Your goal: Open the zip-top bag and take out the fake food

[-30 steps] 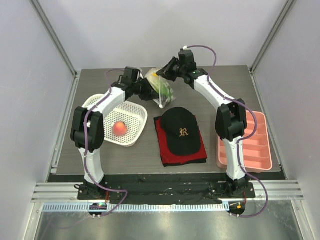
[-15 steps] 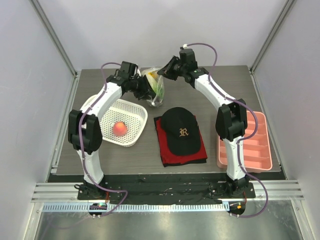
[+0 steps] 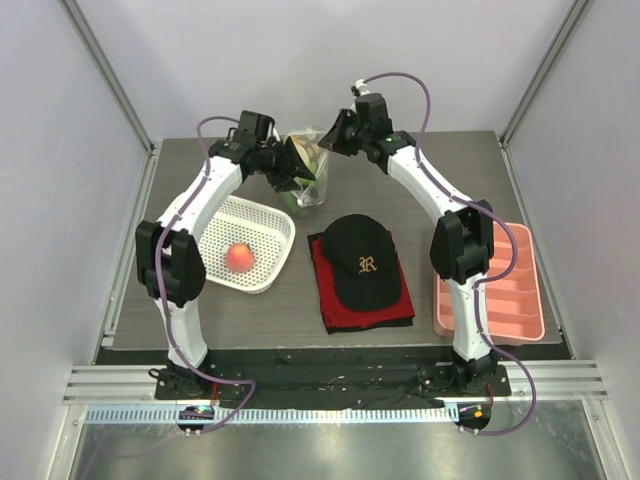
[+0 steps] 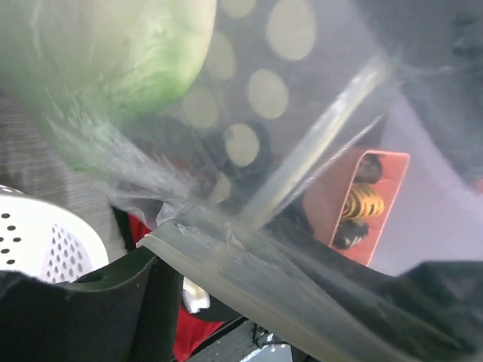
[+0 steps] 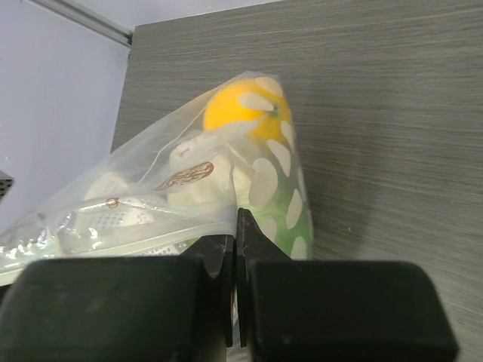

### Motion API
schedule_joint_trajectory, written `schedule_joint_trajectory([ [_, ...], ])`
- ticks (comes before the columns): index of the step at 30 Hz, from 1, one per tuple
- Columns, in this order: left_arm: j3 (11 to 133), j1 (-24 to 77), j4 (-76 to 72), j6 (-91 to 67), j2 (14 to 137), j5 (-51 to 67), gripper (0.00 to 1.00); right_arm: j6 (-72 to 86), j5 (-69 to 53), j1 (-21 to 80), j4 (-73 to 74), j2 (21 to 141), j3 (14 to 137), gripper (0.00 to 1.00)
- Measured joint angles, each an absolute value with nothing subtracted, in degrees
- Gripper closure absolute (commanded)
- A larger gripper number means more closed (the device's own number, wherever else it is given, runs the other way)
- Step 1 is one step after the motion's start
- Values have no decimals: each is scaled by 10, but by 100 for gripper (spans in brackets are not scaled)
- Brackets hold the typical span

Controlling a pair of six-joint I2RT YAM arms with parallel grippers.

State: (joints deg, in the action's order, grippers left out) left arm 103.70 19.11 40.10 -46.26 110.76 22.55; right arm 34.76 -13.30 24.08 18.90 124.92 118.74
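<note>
Grey table [image 3: 430,185]: left tool [image 3: 293,168], right tool [image 5: 237,226] both pinching zip-top bag [image 5: 136,188] edge.

Close above the left hand [image 4: 253,302], the leafy green vegetable [image 4: 113,60] was a blur, cut off by the top edge. The near edge of the zip-top bag [image 5: 151,204] lay hidden behind the pinched fingers of the right hand [image 5: 235,249]. From overhead, the bag's contents were too small to tell.

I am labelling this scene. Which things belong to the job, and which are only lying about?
Job: zip-top bag; citrus and green vegetable inside it; peach, already in the white basket.
Lying about: black cap, red cloth, pink tray.
</note>
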Motion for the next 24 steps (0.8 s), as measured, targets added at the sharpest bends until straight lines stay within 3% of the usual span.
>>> schedule_joint_trajectory([
  [8, 988, 252, 349, -414, 1029, 95, 48, 316, -75, 256, 214, 1242, 1216, 99],
  [10, 969, 270, 332, -387, 1005, 70, 36, 316, -60, 257, 223, 1236, 1223, 99],
  [11, 963, 279, 322, -372, 993, 62, 36, 316, -55, 257, 227, 1233, 1224, 98],
  [15, 961, 269, 266, -351, 971, 122, 34, 303, -31, 249, 255, 1230, 1226, 99],
  [21, 966, 230, 240, -417, 1001, 257, 39, 267, -9, 226, 291, 1230, 1226, 98],
  [24, 935, 229, 186, -470, 1009, 293, 56, 262, -19, 212, 292, 1230, 1226, 99],
])
